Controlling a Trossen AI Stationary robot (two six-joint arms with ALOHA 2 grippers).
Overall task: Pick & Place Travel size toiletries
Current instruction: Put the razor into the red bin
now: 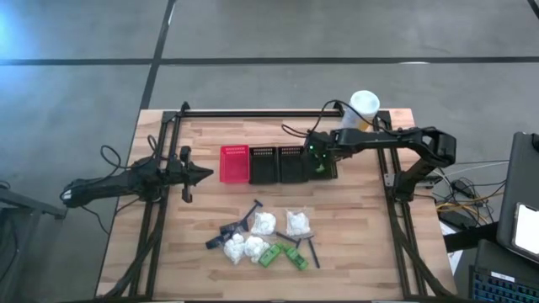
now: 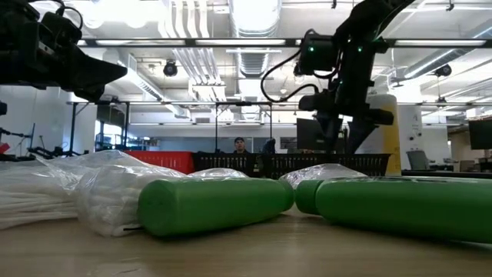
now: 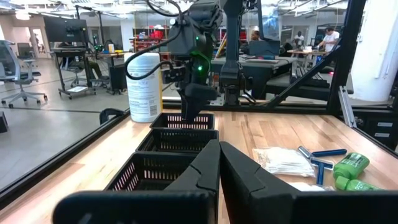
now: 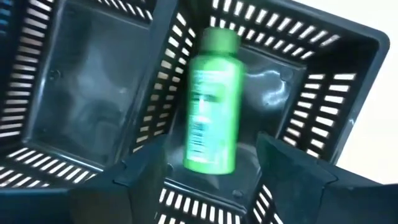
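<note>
Right tool [image 4: 214, 162] spread above the black basket [image 4: 323, 81]; green bottle [image 4: 213, 102] lay inside, cap toward its far wall. Left tool [image 3: 219, 163] pressed together.

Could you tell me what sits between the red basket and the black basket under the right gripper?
In the high view, two more black baskets sit between the red basket and the one under the right gripper.

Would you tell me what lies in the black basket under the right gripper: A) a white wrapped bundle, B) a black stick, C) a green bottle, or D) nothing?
C: the right wrist view shows a green bottle in the black basket, with the right gripper open above it.
</note>
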